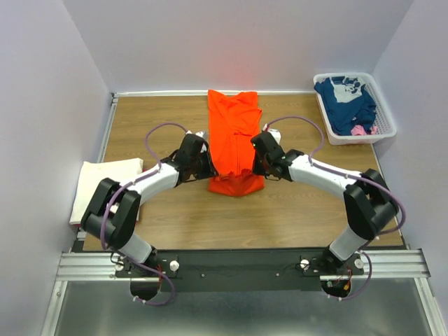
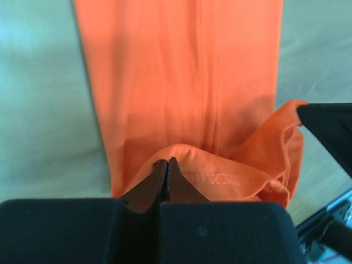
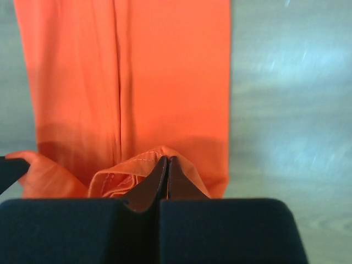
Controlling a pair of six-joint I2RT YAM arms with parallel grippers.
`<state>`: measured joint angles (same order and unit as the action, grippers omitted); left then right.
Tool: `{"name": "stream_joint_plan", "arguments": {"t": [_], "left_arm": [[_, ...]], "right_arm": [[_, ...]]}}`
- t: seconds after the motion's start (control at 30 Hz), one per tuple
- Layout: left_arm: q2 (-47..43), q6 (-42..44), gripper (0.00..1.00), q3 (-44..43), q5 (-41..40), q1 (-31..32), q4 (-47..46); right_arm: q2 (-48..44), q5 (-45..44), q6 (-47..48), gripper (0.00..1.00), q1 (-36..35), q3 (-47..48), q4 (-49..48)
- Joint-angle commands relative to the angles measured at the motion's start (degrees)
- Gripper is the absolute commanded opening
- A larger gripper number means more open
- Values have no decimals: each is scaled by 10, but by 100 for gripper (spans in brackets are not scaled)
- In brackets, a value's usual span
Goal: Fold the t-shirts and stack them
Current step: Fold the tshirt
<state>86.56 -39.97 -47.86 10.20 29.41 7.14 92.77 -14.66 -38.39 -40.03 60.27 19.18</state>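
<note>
An orange t-shirt (image 1: pixel 234 136) lies as a long narrow strip down the middle of the wooden table, its near end bunched up. My left gripper (image 1: pixel 207 168) is shut on the hem at the strip's near left corner (image 2: pixel 187 159). On the near right corner, my right gripper (image 1: pixel 256 166) is shut on the hem as well (image 3: pixel 146 162). In each wrist view the black fingers meet on a raised fold of orange cloth. A folded cream-white t-shirt (image 1: pixel 105 185) lies at the table's left edge. A navy blue t-shirt (image 1: pixel 346 103) with white print fills the basket, a bit of pink t-shirt (image 1: pixel 360 130) showing beside it.
The white slotted basket (image 1: pixel 386 112) stands at the back right corner. Grey walls close in the table on the left, back and right. Bare wood (image 1: pixel 280 217) stretches between the orange strip and the arm bases.
</note>
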Motion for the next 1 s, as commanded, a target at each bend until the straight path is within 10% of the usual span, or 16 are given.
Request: {"name": "stream_joint_plan", "arguments": {"t": [0.0,0.97], "left_arm": [[54,24,0,-63,31,-22,-56],[272,3,0,-310,24,-102,-35]], "right_arm": [[51,-27,41,2,32,70,-13],[261,57,71,0,154,286,-69]]}}
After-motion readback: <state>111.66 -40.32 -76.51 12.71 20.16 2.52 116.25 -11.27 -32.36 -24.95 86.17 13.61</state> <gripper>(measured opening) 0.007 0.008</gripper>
